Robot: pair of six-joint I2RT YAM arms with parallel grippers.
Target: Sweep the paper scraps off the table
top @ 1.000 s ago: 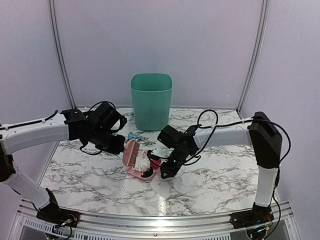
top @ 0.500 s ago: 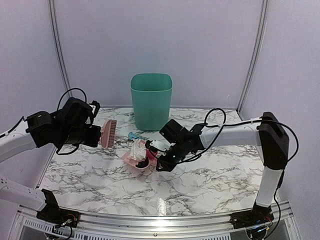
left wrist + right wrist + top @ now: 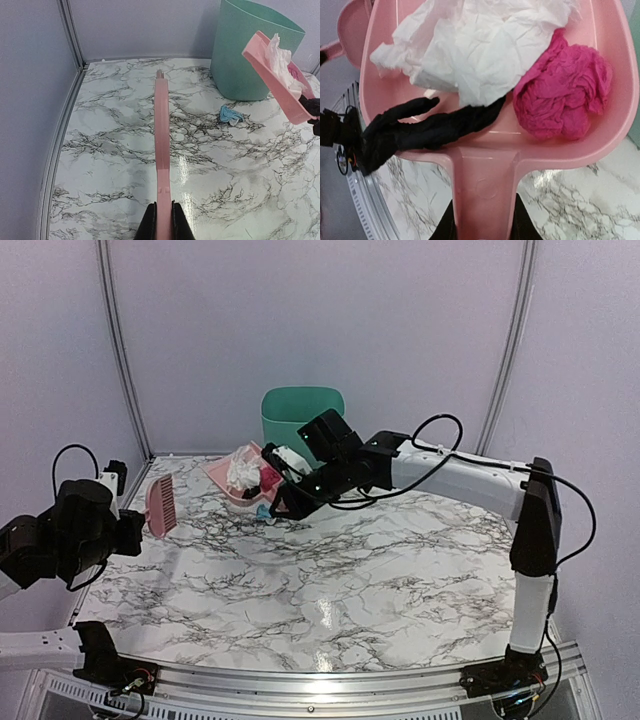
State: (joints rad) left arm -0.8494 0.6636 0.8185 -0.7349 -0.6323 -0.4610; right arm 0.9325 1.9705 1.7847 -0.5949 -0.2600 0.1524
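Note:
My right gripper (image 3: 482, 227) is shut on the handle of the pink dustpan (image 3: 490, 135), held tilted above the table (image 3: 400, 570) just left of the green bin (image 3: 303, 418). In the pan lie paper scraps: a white crumpled sheet (image 3: 470, 45), a magenta ball (image 3: 565, 100) and a black strip (image 3: 420, 132). One light blue scrap (image 3: 230, 115) lies on the marble in front of the bin, also seen from above as a blue scrap (image 3: 262, 510). My left gripper (image 3: 162, 225) is shut on the pink brush (image 3: 161, 130), held out over the table's left side (image 3: 160, 505).
The green bin (image 3: 250, 50) stands at the back centre against the wall. A metal frame rail (image 3: 60, 150) runs along the table's left edge. The right arm (image 3: 460, 475) stretches across the back right, cables looping over it.
The right arm has lifted the loaded dustpan off the table and carried it back-left toward the bin. The left arm has drawn back to the left with the brush.

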